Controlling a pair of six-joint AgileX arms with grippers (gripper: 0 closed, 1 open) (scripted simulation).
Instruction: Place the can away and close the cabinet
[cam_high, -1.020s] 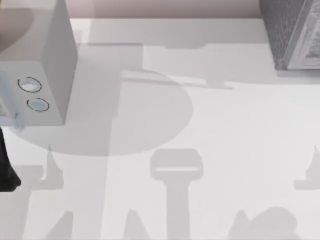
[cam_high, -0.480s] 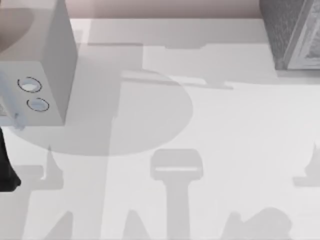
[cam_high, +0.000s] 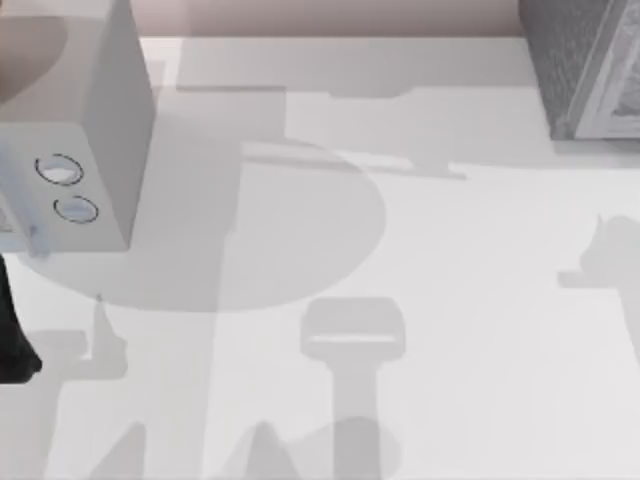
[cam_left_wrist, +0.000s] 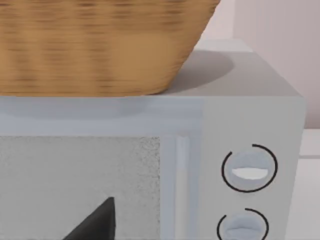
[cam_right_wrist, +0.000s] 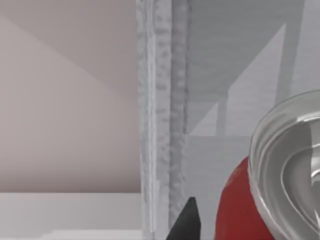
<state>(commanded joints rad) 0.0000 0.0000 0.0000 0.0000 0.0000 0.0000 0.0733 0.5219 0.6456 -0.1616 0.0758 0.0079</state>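
can (cam_right_wrist: 235, 210) cropped by frame edge, cabinet (cam_high: 585, 65) cut off top-right

No readable text, label, brand, number or sign in any view. Pale grey box (cam_left_wrist: 150, 165): two round dials (cam_left_wrist: 249, 168), a black arc line but no scale figures around each; door panel plain. Red can (cam_right_wrist: 240, 210): bare red side and silver top, no lettering legible. Cabinet (cam_high: 585, 65): speckled dark grey, grooved front frame, no writing. Woven basket (cam_left_wrist: 100, 45) on box: plain weave. Bench (cam_high: 450, 300): blank white surface.
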